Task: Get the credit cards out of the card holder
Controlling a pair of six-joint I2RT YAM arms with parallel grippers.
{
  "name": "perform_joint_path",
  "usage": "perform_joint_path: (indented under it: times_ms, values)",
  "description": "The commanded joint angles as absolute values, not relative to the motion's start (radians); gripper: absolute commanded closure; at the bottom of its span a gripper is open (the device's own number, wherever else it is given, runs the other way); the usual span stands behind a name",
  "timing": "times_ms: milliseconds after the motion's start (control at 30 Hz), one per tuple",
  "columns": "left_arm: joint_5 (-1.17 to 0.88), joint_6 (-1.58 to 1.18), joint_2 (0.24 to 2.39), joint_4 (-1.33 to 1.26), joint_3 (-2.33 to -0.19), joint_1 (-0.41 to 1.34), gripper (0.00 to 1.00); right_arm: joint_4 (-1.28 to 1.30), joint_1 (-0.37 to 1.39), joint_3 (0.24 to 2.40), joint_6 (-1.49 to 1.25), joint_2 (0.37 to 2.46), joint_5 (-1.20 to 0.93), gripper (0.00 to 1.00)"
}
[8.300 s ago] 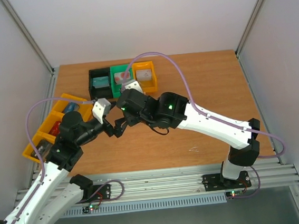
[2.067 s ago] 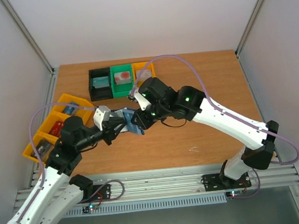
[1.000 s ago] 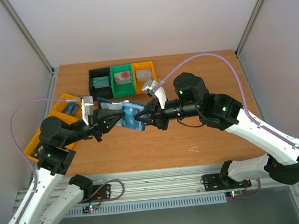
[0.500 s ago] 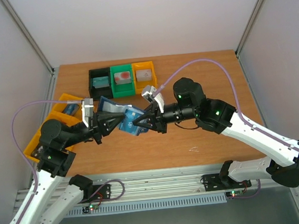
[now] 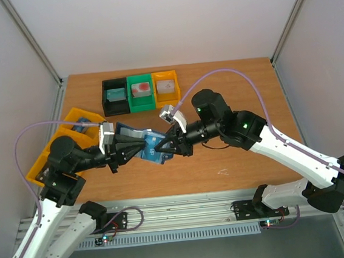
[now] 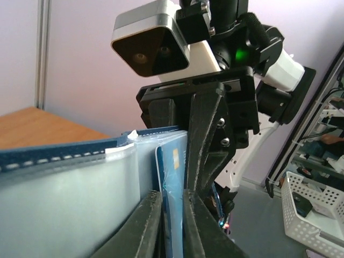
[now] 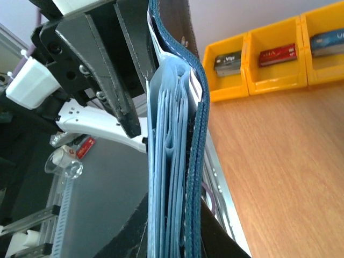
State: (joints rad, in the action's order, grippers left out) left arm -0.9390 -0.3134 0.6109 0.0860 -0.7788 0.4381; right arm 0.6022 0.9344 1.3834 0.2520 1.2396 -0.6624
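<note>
Card holder (image 5: 130, 133) hangs above the tabletop (image 5: 235, 86), with the right end effector (image 7: 172, 236) clamped on its cover and pages. The left end effector (image 6: 172, 228) pinches a blue credit card (image 6: 173, 172), not yet out of its pocket. Cards lie in the bins (image 5: 142, 107), so I'd call it partway done.

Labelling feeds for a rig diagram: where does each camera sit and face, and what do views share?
Top external: above, behind the bases, facing down at the table; both arms, left gripper and right gripper on the card holder.
Left wrist: on that wrist, looks along its fingers pinching a page with a blue card; right gripper beyond.
Right wrist: on that wrist, looks along its fingers clamping the card holder; left gripper, yellow bins beyond.
Shared: card holder, all three.
</note>
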Motion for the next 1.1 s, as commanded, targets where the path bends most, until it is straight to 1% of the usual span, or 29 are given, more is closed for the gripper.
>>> perform_joint_path:
  times_ms: [0,167,267,367,500,567,633,733,767,867,900,967,1000,1067]
  values:
    - [-0.967,-0.199,0.632,0.216,-0.820,0.443,0.85,0.597,0.937,1.438,0.282,1.247,-0.743,0.99]
    - [-1.012,-0.161,0.642,0.287,-0.817,0.443,0.85,0.626,0.938,1.460,0.308,1.246,-0.757,0.99]
    - [-1.026,-0.156,0.653,0.286,-0.821,0.445,0.84,0.640,0.939,1.473,0.322,1.252,-0.766,0.99]
    - [-1.042,-0.158,0.670,0.287,-0.822,0.451,0.80,0.643,0.939,1.484,0.339,1.255,-0.771,0.99]
    - [-1.029,-0.154,0.681,0.289,-0.828,0.459,0.77,0.621,0.939,1.495,0.356,1.247,-0.785,0.99]
    - [-1.024,-0.159,0.690,0.292,-0.830,0.469,0.75,0.582,0.939,1.493,0.350,1.241,-0.784,0.99]
    - [-1.011,-0.158,0.695,0.300,-0.830,0.484,0.70,0.546,0.939,1.490,0.339,1.238,-0.765,0.99]
    - [-0.986,-0.156,0.704,0.309,-0.832,0.496,0.69,0.492,0.939,1.483,0.327,1.235,-0.738,0.99]
    - [-0.978,-0.156,0.707,0.311,-0.831,0.499,0.70,0.478,0.939,1.482,0.325,1.235,-0.733,0.99]
    - [-0.968,-0.158,0.709,0.314,-0.831,0.503,0.76,0.457,0.939,1.480,0.322,1.237,-0.699,0.99]
    - [-0.969,-0.157,0.709,0.312,-0.830,0.504,0.81,0.451,0.939,1.477,0.321,1.238,-0.696,0.99]
    - [-0.969,-0.152,0.709,0.309,-0.831,0.509,0.98,0.435,0.939,1.473,0.319,1.242,-0.707,0.99]
    - [-0.961,-0.151,0.707,0.305,-0.832,0.509,0.99,0.437,0.939,1.473,0.319,1.243,-0.712,0.99]
    - [-0.944,-0.161,0.699,0.301,-0.837,0.509,1.00,0.445,0.939,1.463,0.326,1.237,-0.719,0.99]
